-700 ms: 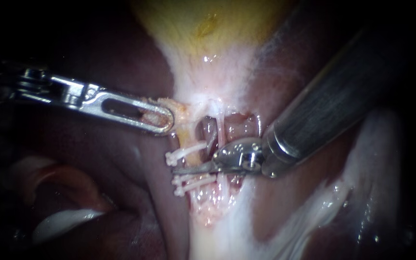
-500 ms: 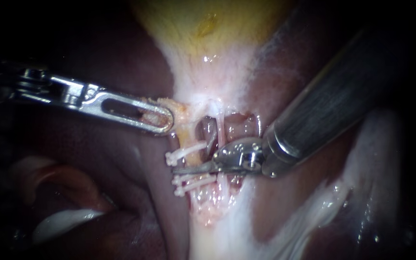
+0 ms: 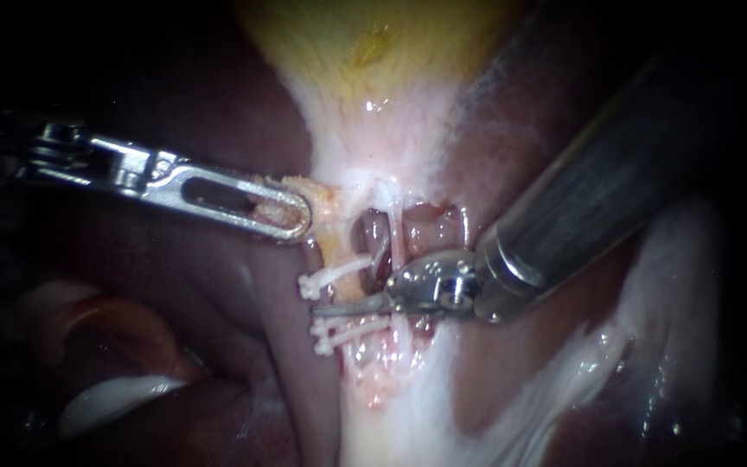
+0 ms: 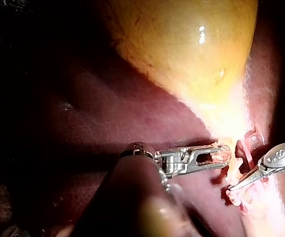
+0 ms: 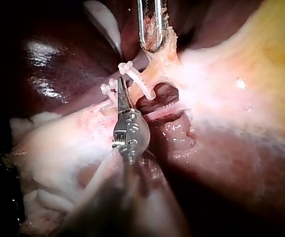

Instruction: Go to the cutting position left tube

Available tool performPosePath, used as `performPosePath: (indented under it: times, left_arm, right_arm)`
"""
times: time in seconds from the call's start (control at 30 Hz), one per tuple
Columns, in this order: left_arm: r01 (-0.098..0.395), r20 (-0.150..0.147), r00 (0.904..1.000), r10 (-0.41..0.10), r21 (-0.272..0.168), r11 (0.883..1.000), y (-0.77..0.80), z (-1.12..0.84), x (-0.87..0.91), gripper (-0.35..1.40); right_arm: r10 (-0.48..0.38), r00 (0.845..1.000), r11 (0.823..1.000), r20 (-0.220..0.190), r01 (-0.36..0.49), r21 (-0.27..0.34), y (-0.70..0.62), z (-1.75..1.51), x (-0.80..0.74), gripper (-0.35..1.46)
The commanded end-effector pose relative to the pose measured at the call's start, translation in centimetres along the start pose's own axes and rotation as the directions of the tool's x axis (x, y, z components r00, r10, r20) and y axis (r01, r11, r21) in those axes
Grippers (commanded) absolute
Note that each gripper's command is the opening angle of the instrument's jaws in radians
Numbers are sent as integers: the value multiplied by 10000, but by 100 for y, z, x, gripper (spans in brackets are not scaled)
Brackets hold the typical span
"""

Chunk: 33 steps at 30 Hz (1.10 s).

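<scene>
**Blades sitting between the clips, with little room to spare**

The right tool point(image 3: 317, 309) is lying across the left tube point(image 3: 347, 288), in the gap between the upper clip point(image 3: 332, 273) and the two lower clips point(image 3: 347, 330). Its thin jaws are lying together with no gap showing in any view, and they are gripping nothing. The left tool point(image 3: 300, 216) is clamping a tag of yellowish tissue just below the gallbladder point(image 3: 365, 52), with both jaws pressing on it, and it seems to be holding the tube out to the side.

The gap is looking narrow. Jaws opening here are risking a catch on a clip, or a cut hard against one, which could loosen it. The tip is pointing past the tube toward the liver point(image 3: 252, 346), so any further advance is risking a score there. A thin pale strand point(image 3: 395, 229) is running just behind the right tool's hub and could be nicked. If the left tool's hold gives, the tube may slacken and roll away.

Against the earlier frames, the right tool's hub is sitting slightly lower and further right over the tissue — its tip having hardly shifted. The left tool and the clips are lying as they were.
</scene>
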Motion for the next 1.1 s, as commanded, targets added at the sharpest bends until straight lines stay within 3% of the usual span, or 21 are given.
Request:
performPosePath:
  times: [0.03,0.33,0.57,0.73,0.93,1.1]
  left_arm:
    - [-1,-2,10000,1,3,10000,0,0,0,-20]
    - [-3,-6,10000,3,6,10000,0,-1,1,-20]
    - [-6,-11,10000,6,10,10000,0,-2,1,-20]
    - [-8,-15,10000,8,13,10000,0,-3,2,-20]
    - [-10,-19,10000,10,16,10000,1,-4,2,-20]
    - [-11,-20,10000,11,18,10000,1,-5,2,-20]
  right_arm:
    - [-4,10000,10000,-5,4,4,-1,-1,1,7]
    - [37,9999,9999,-153,-36,100,-10,-17,12,2]
    - [38,9999,10000,-156,-37,72,-13,-30,10,4]
    - [50,9999,9999,-162,-48,107,-12,-38,9,26]
    - [45,9999,9999,-165,-42,148,-14,-44,8,69]
    - [40,9999,9999,-165,-38,155,-14,-46,7,86]
